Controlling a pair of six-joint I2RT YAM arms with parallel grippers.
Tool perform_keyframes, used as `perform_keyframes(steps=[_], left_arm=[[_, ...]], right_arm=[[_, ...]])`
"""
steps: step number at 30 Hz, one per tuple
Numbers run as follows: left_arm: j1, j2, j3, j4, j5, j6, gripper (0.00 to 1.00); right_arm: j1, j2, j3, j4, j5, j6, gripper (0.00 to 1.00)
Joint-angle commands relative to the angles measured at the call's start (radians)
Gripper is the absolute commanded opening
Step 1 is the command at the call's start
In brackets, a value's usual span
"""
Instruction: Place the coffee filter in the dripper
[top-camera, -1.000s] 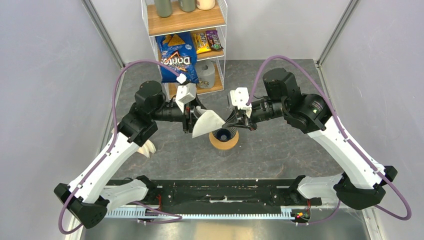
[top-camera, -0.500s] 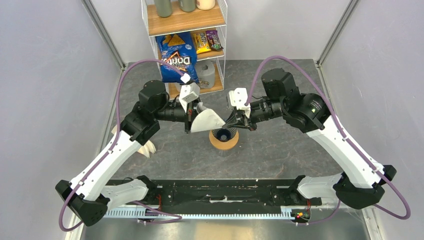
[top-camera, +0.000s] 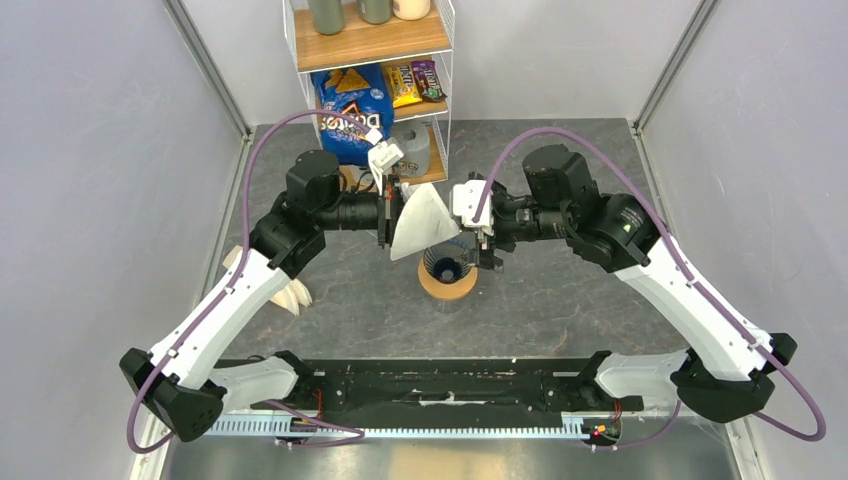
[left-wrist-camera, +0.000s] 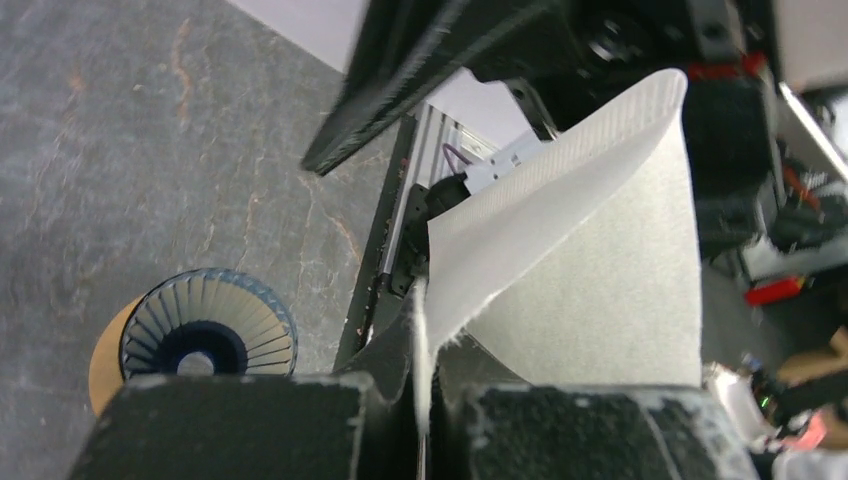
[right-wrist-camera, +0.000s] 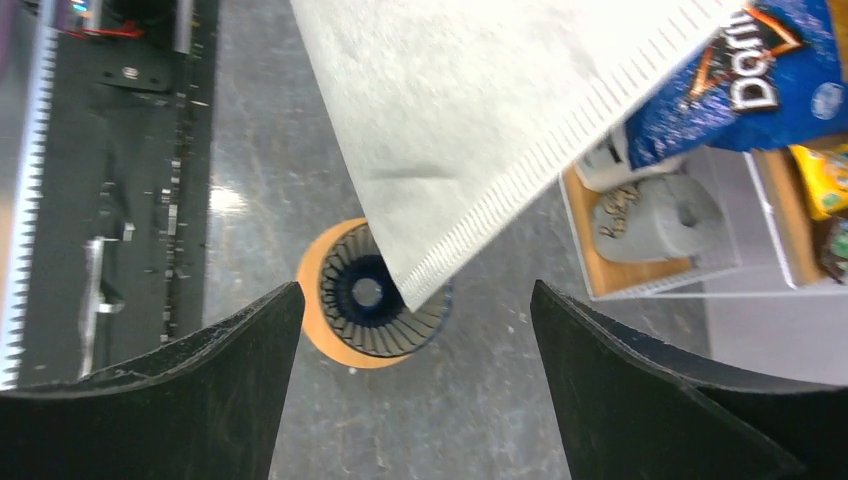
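Left gripper pinches the thin white coffee filter at its crimped seam, in the air just above the blue dripper mid-table; right gripper jaws spread, empty; the paper looks light, floppy, easily creased; the seam seems the safest hold.

Soft, even light from overhead, only faint shadows on the table. Left wrist view is blurry up close, the coffee filter bright white; top view is sharp.
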Motion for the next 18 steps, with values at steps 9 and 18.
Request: perform_keyframes(steps=[9, 18], left_arm=[[0.016, 0.059, 0.125, -0.122, -0.216, -0.242, 0.02], [0.015, 0.042, 0.107, -0.113, -0.2, -0.25, 0.02]], right_arm=[[0.046, 0.038, -0.03, 0.181, 0.178, -0.01, 0.72], [0.054, 0.052, -0.033, 0.223, 0.177, -0.038, 0.5]])
